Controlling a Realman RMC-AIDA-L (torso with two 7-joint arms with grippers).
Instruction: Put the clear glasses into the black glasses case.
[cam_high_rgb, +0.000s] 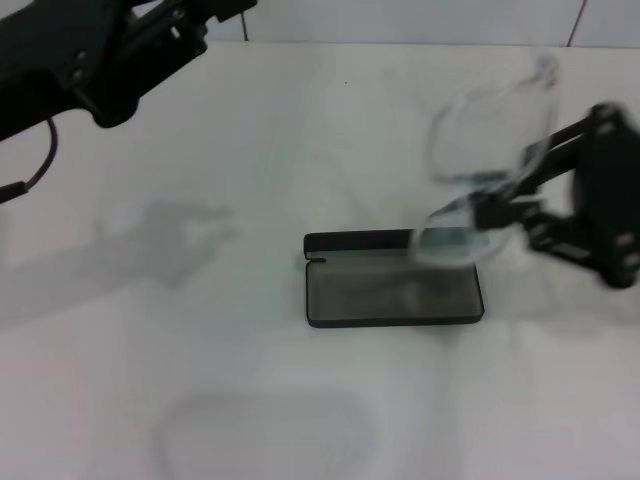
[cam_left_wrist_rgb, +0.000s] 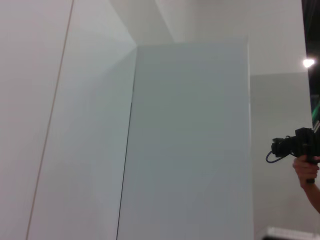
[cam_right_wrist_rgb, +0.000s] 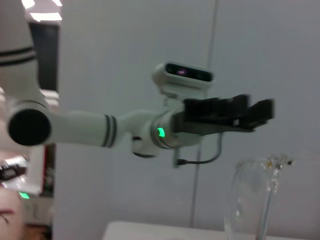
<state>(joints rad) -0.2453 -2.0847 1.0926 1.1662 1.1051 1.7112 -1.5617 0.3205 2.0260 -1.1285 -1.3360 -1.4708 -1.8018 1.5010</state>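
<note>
The black glasses case (cam_high_rgb: 392, 292) lies open on the white table (cam_high_rgb: 200, 330), its grey lining facing up and its lid edge on the far side. My right gripper (cam_high_rgb: 492, 212) reaches in from the right and is shut on the clear glasses (cam_high_rgb: 487, 130), which hang tilted in the air over the case's right end. In the right wrist view the clear glasses (cam_right_wrist_rgb: 251, 197) show close up as a transparent lens with a thin arm. My left gripper (cam_high_rgb: 150, 35) is raised at the far left, well away from the case, and appears again as the left gripper (cam_right_wrist_rgb: 227, 114) in the right wrist view.
A faint rounded outline (cam_high_rgb: 262, 432) shows on the table near the front edge. The left arm's shadow (cam_high_rgb: 150, 245) falls left of the case. The left wrist view shows only walls and a person's hand holding a camera (cam_left_wrist_rgb: 296, 146).
</note>
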